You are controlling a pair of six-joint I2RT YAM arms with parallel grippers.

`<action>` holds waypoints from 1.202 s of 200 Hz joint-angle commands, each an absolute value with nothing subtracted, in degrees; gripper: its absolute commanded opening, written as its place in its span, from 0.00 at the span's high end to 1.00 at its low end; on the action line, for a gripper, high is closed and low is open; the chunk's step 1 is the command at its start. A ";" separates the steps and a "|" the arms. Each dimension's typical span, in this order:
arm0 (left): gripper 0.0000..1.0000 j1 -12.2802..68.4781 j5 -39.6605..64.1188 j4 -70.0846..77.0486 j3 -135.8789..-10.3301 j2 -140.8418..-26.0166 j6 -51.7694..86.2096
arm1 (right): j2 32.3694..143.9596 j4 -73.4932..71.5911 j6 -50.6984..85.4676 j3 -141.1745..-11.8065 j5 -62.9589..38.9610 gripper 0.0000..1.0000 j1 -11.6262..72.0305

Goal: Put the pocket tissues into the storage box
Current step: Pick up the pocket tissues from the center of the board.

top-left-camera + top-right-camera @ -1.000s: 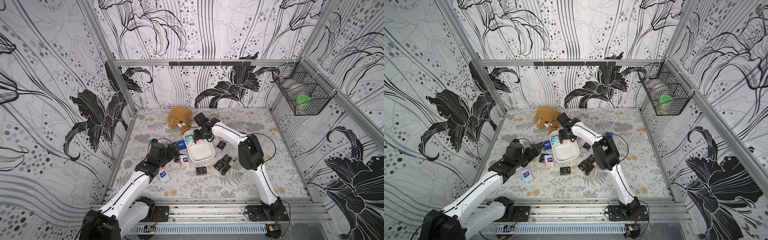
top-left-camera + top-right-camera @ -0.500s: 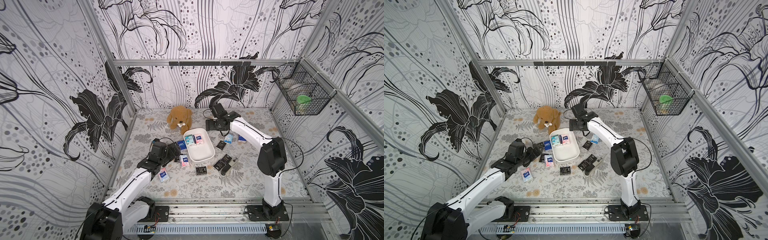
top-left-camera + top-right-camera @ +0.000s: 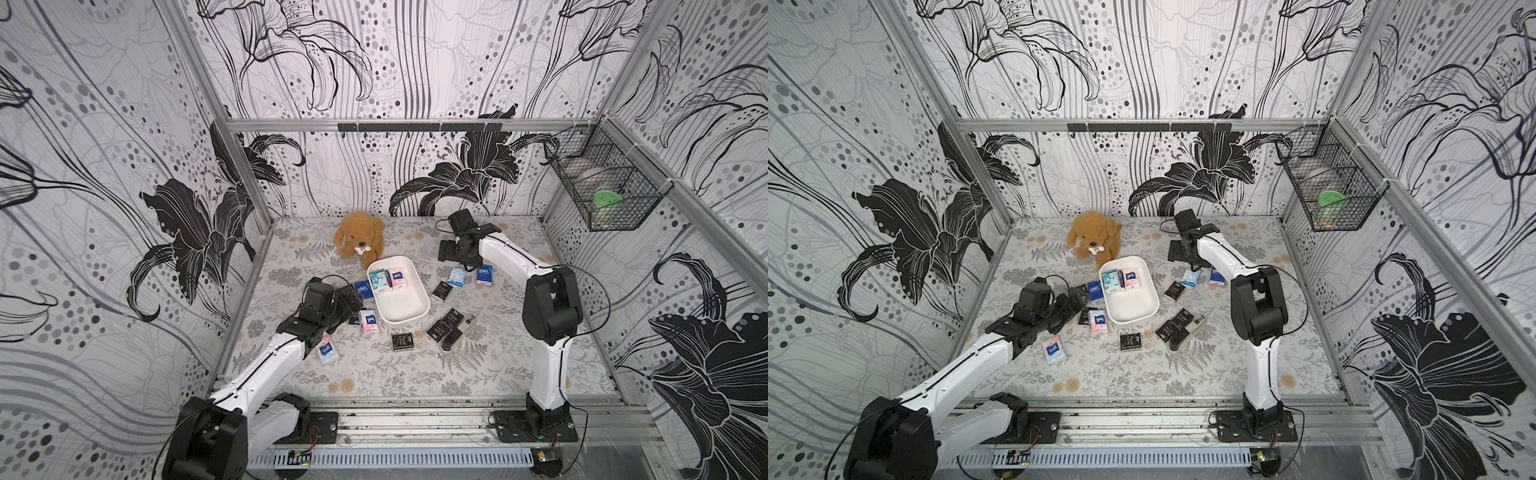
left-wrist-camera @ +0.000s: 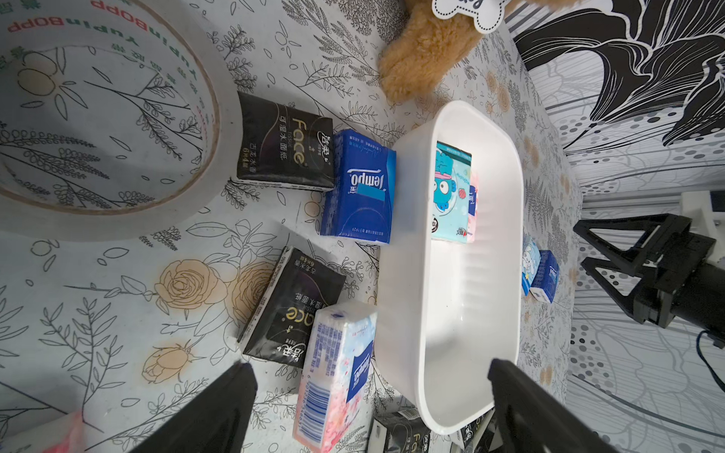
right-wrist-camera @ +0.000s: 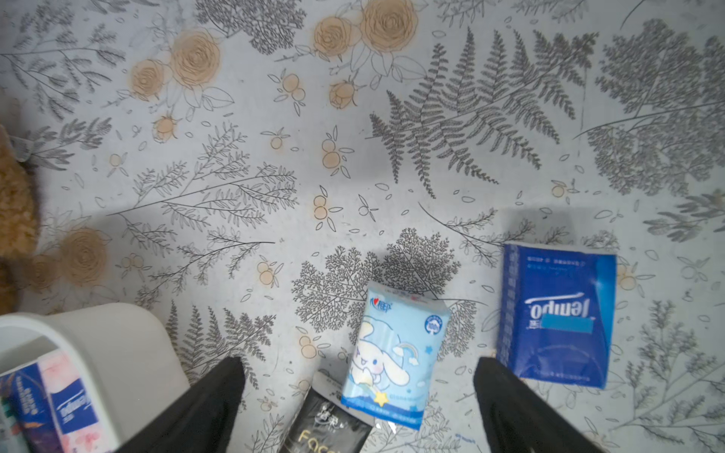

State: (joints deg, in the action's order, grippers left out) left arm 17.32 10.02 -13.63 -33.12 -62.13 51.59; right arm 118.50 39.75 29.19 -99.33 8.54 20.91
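The white storage box [image 3: 405,309] [image 3: 1134,306] sits mid-table. A teal packet [image 3: 379,281] and a pink one [image 3: 397,277] lie at its far end. More pocket tissues lie loose around it: dark blue [image 3: 364,289], pink [image 3: 368,322], black [image 3: 403,341]. My left gripper [image 3: 351,298] [image 4: 368,366] is open and empty, low beside the box's left wall, with a pink packet [image 4: 337,372] between its fingers' line. My right gripper [image 3: 448,251] [image 5: 359,361] hangs open and empty above a light blue packet [image 5: 396,353], next to a dark blue one [image 5: 557,313].
A plush dog [image 3: 359,235] sits behind the box. A tape roll [image 4: 98,223] lies left of the packets in the left wrist view. A black-and-silver stapler-like object [image 3: 457,337] lies right of the box's near end. A wire basket [image 3: 602,191] hangs on the right wall.
My right gripper has swung from above the box's far end out to the back right, and its jaws have spread wider. The left arm has hardly moved.
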 commanded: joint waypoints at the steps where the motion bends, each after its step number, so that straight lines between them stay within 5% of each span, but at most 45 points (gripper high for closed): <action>1: 0.03 17.54 10.33 -10.99 -33.92 -62.08 51.87 | 121.08 40.12 32.75 -97.53 8.00 0.03 20.83; 78: 0.03 17.51 10.24 -11.15 -33.65 -61.69 51.86 | 123.31 39.25 35.46 -94.15 9.81 0.07 20.83; 160: 0.03 17.52 9.85 -11.59 -33.77 -60.76 51.86 | 122.98 38.22 34.76 -92.29 9.40 0.39 20.83; 240: 0.03 17.53 9.65 -9.70 -33.15 -61.33 52.44 | 114.89 38.81 30.28 -93.34 6.92 0.43 22.32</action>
State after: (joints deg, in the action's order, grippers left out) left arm 17.32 10.07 -13.02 -33.12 -61.63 51.88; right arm 120.38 38.13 33.17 -92.75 8.16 20.99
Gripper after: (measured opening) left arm 0.972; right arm 0.574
